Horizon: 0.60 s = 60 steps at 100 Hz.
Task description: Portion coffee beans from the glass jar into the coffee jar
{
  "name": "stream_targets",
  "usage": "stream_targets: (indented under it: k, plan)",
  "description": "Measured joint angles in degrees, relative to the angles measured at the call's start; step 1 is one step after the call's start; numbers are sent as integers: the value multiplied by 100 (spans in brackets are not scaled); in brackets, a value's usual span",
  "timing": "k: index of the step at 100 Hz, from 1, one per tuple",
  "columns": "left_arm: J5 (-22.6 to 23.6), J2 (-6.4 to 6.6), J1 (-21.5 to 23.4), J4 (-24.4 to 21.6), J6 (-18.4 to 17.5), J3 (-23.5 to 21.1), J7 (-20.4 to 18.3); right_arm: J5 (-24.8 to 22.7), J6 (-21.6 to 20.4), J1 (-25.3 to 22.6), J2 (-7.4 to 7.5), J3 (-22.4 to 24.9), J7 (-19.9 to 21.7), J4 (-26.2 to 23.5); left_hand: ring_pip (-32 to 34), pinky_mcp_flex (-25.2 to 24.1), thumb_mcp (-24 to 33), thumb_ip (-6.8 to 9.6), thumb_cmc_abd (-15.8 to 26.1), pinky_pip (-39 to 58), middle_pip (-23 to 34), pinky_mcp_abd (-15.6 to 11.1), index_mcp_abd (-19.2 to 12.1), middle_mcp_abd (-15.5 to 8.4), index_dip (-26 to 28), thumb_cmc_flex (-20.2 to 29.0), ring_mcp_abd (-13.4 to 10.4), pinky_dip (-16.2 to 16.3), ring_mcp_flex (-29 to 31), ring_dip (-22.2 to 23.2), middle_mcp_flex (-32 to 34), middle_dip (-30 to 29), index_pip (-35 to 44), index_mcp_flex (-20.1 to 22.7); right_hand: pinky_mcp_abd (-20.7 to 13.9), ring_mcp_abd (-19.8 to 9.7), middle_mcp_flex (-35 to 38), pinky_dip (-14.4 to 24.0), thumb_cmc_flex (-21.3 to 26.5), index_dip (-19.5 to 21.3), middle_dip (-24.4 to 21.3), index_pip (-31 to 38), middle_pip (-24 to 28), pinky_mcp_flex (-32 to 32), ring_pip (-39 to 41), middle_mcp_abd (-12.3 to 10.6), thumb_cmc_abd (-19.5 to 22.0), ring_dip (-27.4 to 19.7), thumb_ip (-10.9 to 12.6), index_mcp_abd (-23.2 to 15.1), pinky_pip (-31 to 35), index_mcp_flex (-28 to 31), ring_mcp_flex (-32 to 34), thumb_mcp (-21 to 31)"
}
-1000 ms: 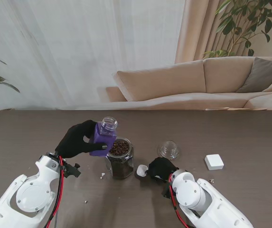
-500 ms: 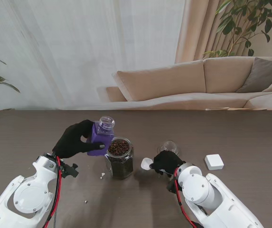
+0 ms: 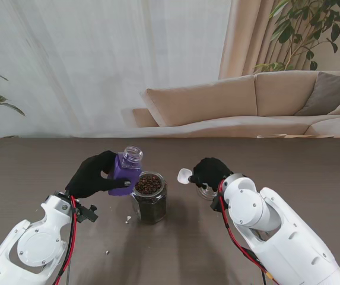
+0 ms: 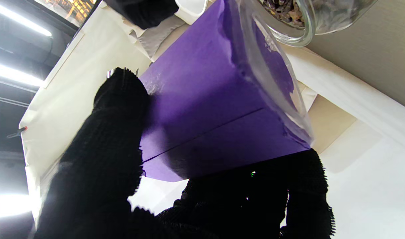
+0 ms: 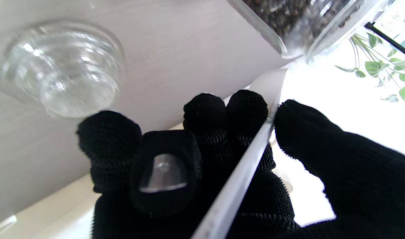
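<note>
Beans in glass jar [image 3: 151,196] (coffee jar [image 3: 127,171] in left hand [image 3: 91,174], scoop [image 3: 184,174] in right hand [image 3: 209,172])

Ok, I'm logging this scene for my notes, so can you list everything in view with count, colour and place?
glass jar of coffee beans: 1, clear with dark beans, open, standing on the table near the middle.
coffee jar: 1, clear with a purple label, open, held off the table just left of the glass jar.
scoop: 1, white, held in the air right of the glass jar.
glass lid: 1, clear, on the table, largely behind the right hand.
table: 1, dark brown.
sofa: 1, beige, beyond the table.
left hand: 1, black glove, gripping the coffee jar.
right hand: 1, black glove, gripping the scoop.
</note>
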Motion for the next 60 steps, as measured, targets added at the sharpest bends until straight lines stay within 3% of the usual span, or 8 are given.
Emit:
stream_targets:
  k: [36,48,60]
  plan:
    - [53,-1,106,2,70,-64,20,-370,238,638,-22,-448,-40,-64,0,-1,0,0,0,0,0,1,0,0,0,0,1,1,0,0,0,0,0,0,0,-88,-5,0,-48,81,71,-1,-1,0,-69,-78,0,-49,0,-90,-9,-3,0,-8]
    - [57,-1,131,3,89,-76,25,-797,-10,747,-20,-656,-130,-84,0,-1,0,0,0,0,0,1,0,0,0,0,1,1,0,0,0,0,0,0,-2,-141,-5,1,-88,130,76,-1,-1,1,-75,-132,0,-50,0,-150,-9,-4,0,-8]
    - [74,-2,175,-2,99,-112,32,-802,-203,829,-30,-806,-208,-84,0,-2,0,0,0,0,0,1,0,0,0,0,2,1,0,0,0,0,0,0,-45,-159,-6,1,-101,138,77,-1,-1,2,-75,-147,0,-50,0,-161,-10,-4,0,-8]
